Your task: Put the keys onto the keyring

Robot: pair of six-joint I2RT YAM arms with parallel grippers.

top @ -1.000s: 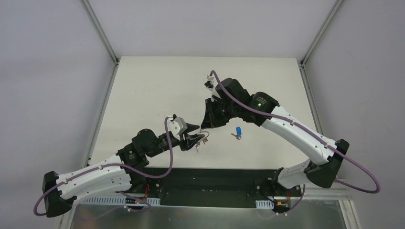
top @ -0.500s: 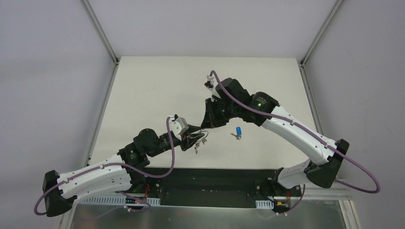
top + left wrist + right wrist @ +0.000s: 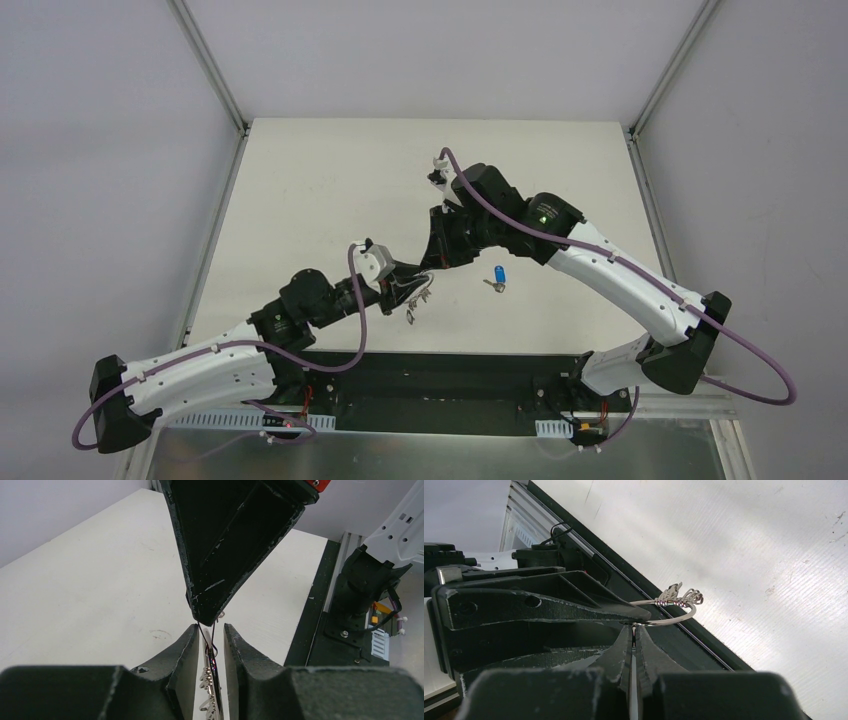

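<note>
The blue-headed key (image 3: 498,275) lies on the white table, right of both grippers. My right gripper (image 3: 633,626) is shut on the wire of the keyring (image 3: 674,620), which bears small plain silver keys (image 3: 679,597). My left gripper (image 3: 209,627) is narrowly open; its fingers flank the ring (image 3: 212,655) and the hanging silver keys (image 3: 206,680) with a gap on each side. The right gripper's dark fingers (image 3: 220,555) come down onto the ring just beyond my left fingertips. In the top view the two grippers meet near the table's front middle (image 3: 420,280).
The black base rail (image 3: 450,375) runs along the table's near edge, just below the grippers. The table (image 3: 330,190) is bordered by metal frame posts at the back corners and grey walls.
The left gripper has shifted slightly and the hanging keys have swung a little. The right arm and the blue key have not moved.
</note>
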